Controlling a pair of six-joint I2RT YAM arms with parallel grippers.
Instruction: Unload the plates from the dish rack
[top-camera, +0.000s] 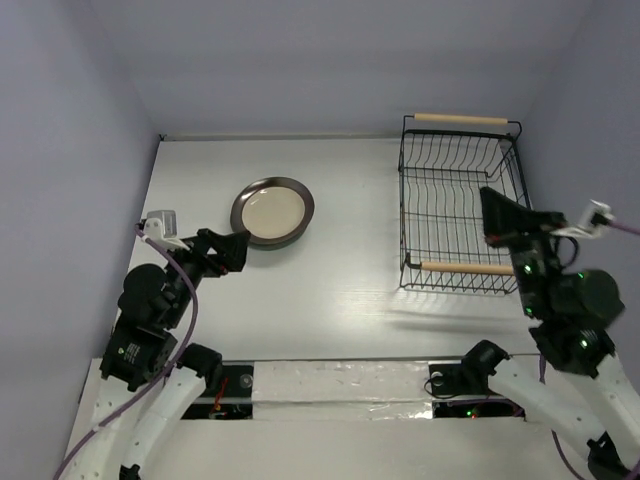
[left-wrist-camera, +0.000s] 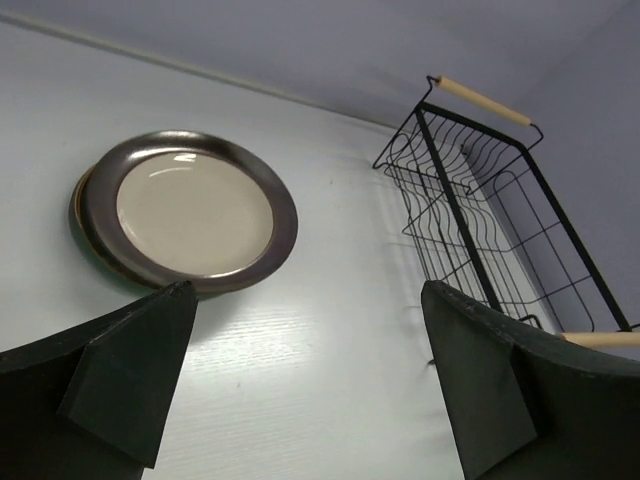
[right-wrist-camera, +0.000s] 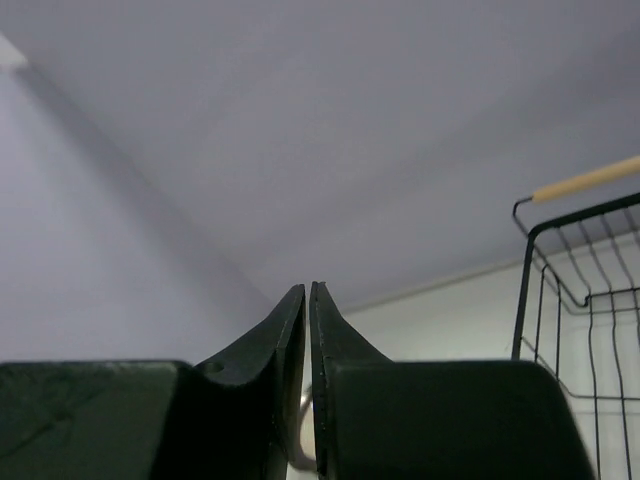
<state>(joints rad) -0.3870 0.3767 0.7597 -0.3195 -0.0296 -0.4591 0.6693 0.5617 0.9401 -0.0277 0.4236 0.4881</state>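
The dish rack (top-camera: 458, 205) is a black wire basket with wooden handles at the back right; no plates show in it. It also shows in the left wrist view (left-wrist-camera: 480, 195) and the right wrist view (right-wrist-camera: 575, 290). A dark-rimmed cream plate (top-camera: 272, 211) lies flat on the table at centre left, on top of other plates whose edges peek out in the left wrist view (left-wrist-camera: 195, 212). My left gripper (top-camera: 236, 245) is open and empty just in front and left of that stack (left-wrist-camera: 310, 385). My right gripper (top-camera: 498, 212) is shut and empty, raised over the rack's near right part (right-wrist-camera: 308, 292).
The white table (top-camera: 340, 290) is enclosed by pale walls at the left, back and right. The rack stands close to the right wall. The arm bases and a taped strip run along the near edge.
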